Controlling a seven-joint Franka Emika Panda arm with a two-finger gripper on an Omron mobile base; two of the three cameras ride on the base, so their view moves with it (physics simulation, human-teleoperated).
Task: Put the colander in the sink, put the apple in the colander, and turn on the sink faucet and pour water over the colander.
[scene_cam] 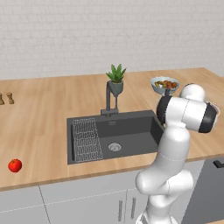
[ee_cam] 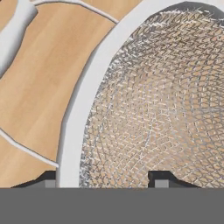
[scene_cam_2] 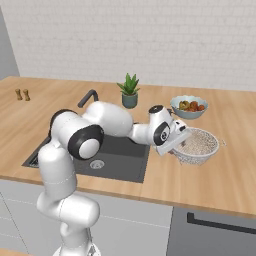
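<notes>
We see a white brick wall [scene_cam: 109, 30] behind a long light-wood countertop [scene_cam: 39, 118] that spans the room, with pale grey cabinet fronts [scene_cam: 87, 201] below it. Recessed in the countertop is the dark grey rectangular sink [scene_cam: 131, 131], with a round metal drain [scene_cam: 114, 147] in its floor and a flat wire rack [scene_cam: 86, 140] lying on its left side. The dark grey angular faucet [scene_cam: 109, 98] stands at the back edge of the sink, and a green potted plant [scene_cam: 116, 78] stands just behind it.

The white robot arm [scene_cam_2: 110, 120] reaches across the sink toward the right stretch of countertop. There the round silvery wire-mesh colander [scene_cam_2: 197, 145] rests upright on the wood, well apart from the sink. A pale blue bowl of mixed fruit [scene_cam_2: 189, 106] stands near it, toward the wall.

The gripper [ee_cam: 103, 179] sits at the colander's rim. In the hand view we see one finger tip outside the thin white rim and one inside over the mesh. We cannot tell whether the jaws press on the rim.

The small shiny red apple [scene_cam: 15, 165] lies on the countertop left of the sink, near the front edge. Two small brown pieces [scene_cam: 5, 98] stand far left.
</notes>
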